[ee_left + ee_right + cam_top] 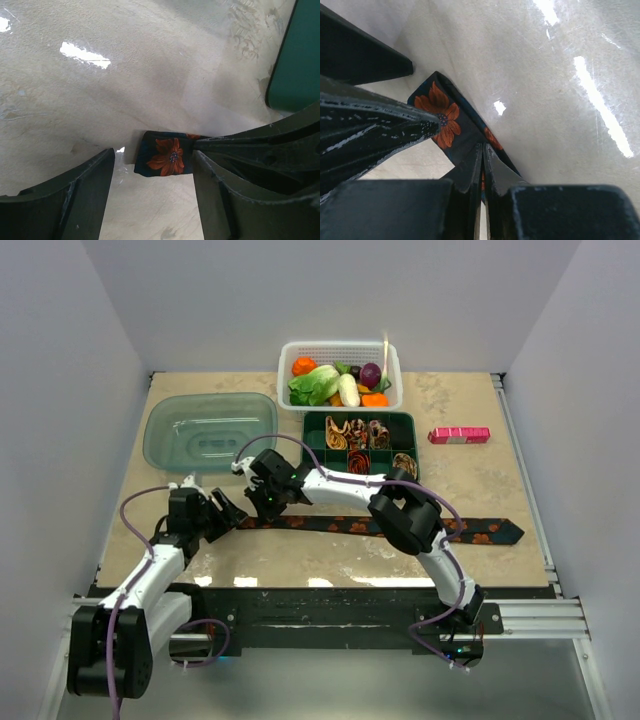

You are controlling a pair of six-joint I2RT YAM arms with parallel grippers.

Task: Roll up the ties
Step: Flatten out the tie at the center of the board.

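Observation:
A long black tie with orange flowers [340,525] lies flat across the table's front, its pointed wide end at the right. My right gripper [268,502] reaches over to the tie's narrow left end and is shut on its edge; in the right wrist view its fingertips [483,147] pinch the fabric [445,117]. My left gripper [228,512] is open just left of that end. In the left wrist view the tie's end [167,157] lies on the table between and just ahead of my left fingers [90,190]. Several rolled ties [350,432] sit in a green tray [312,445].
A white basket of vegetables [340,375] stands at the back. A teal plastic lid [208,430] lies at the back left. A pink box [459,435] lies right of the tray, whose corner shows in the left wrist view [297,60].

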